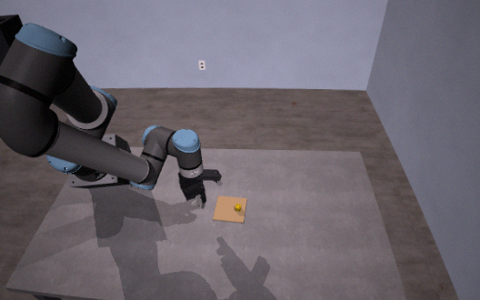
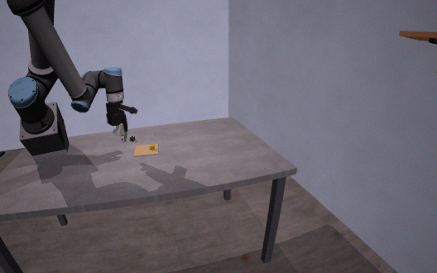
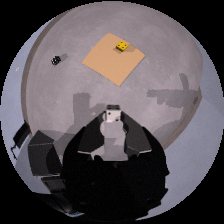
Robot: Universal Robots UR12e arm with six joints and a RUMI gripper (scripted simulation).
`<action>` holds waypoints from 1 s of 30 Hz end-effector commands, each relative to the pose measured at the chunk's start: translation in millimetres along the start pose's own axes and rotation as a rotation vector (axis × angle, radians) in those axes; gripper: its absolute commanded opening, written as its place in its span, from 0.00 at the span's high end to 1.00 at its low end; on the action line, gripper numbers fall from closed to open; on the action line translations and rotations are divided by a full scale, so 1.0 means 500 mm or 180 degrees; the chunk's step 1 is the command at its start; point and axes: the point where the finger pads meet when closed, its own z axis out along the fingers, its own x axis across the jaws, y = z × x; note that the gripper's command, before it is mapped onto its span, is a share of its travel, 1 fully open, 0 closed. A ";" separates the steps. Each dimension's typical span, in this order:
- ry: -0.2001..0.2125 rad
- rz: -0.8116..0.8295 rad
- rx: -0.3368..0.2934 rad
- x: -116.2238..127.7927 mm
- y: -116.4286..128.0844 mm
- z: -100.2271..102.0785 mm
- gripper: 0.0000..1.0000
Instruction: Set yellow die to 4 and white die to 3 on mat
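Gripping the white die [image 3: 111, 116], narrowly set fingers hover.
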 end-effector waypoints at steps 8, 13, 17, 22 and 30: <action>-0.0001 -0.0060 0.0001 -0.001 -0.004 -0.001 0.94; -0.0002 -0.0135 0.0002 -0.002 -0.008 -0.001 0.94; -0.0005 -0.0300 0.0003 -0.005 -0.017 0.000 0.94; -0.0009 -0.0622 0.0005 -0.011 -0.035 0.002 0.94; -0.0016 -0.1183 0.0010 -0.021 -0.066 0.006 0.94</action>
